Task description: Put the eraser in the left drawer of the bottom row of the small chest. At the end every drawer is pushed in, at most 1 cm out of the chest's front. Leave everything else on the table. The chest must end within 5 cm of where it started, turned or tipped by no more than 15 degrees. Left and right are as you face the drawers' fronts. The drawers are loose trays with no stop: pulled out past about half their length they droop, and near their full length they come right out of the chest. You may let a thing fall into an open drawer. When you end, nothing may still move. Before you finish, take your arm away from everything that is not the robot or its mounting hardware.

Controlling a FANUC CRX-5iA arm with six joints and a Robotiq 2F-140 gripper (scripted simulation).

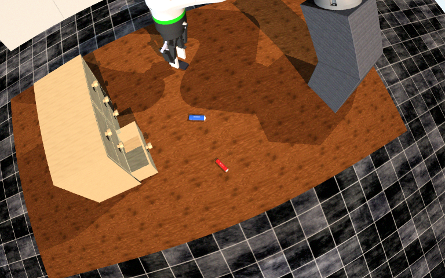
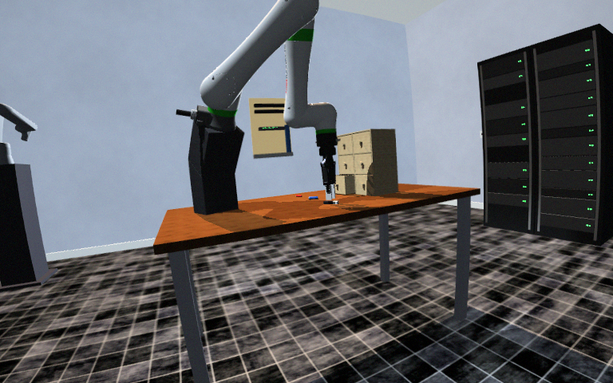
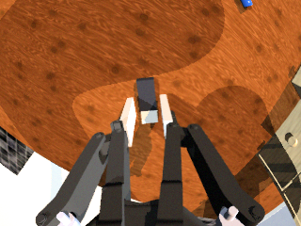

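Claw straddling eraser, parted slightly wider, holding nothing; eraser presumably light, slightly soft, inviting mid-side grip

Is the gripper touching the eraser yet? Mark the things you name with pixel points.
Apart. The wrist view shows the eraser [image 1: 184,66] [image 2: 327,202] [image 3: 147,94] between the open gripper's [image 1: 178,61] [image 2: 330,197] [image 3: 147,104] pads, with a narrow strip of wood visible along each side.
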